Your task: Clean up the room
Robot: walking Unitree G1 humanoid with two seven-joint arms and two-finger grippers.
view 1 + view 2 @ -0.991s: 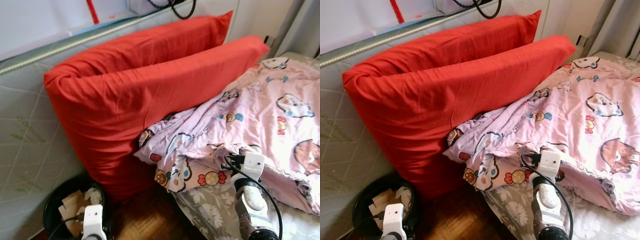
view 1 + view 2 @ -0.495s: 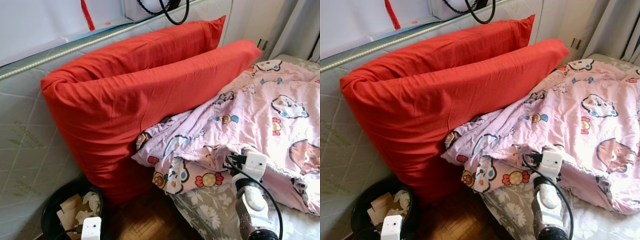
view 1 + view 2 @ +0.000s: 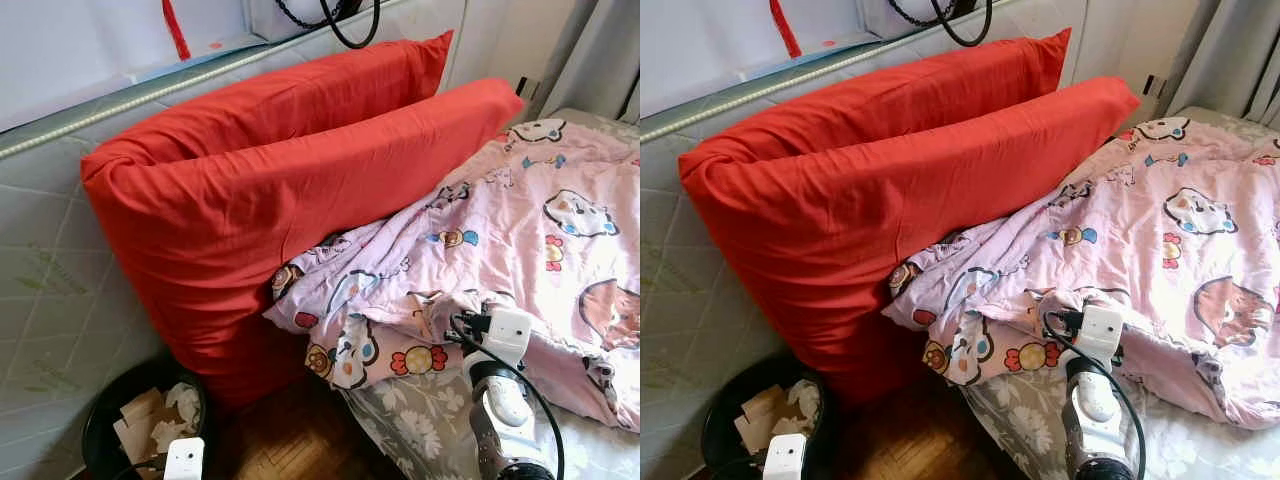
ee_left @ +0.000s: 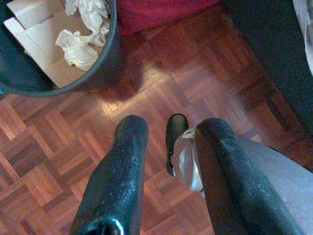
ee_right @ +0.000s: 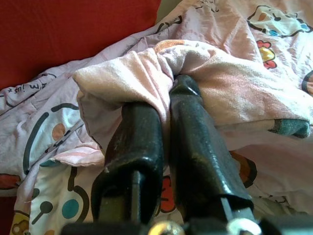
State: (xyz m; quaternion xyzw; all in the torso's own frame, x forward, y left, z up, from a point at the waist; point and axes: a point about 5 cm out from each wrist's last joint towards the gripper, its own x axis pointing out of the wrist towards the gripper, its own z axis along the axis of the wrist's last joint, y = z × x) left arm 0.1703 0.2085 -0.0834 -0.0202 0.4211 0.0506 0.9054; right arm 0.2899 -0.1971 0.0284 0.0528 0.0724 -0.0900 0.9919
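Right gripper clamped on a fold of the pink cartoon-print blanket, fingers pressed together with cloth bunched over their tips; seen low and right of centre in the head views, at the blanket's rumpled near edge. Left gripper hanging idle at the lower left, fingers apart and holding nothing, above the parquet floor.

Outward from the grip: blanket heaped and crumpled across the right half of the frame, one corner drooping over the side of the bed, its grey floral sheet exposed below. Behind, filling the centre, one long red cushion, folded double, standing on edge against a pale quilted mattress propped along the left.

Judged barely begun: blanket gripped but not yet spread or folded, cushion not yet laid on the bed.

Room for moving: open bed surface toward the right; tight on the left, with the cushion close by and a black bin of paper and card scraps at the lower left beside a narrow strip of floor.
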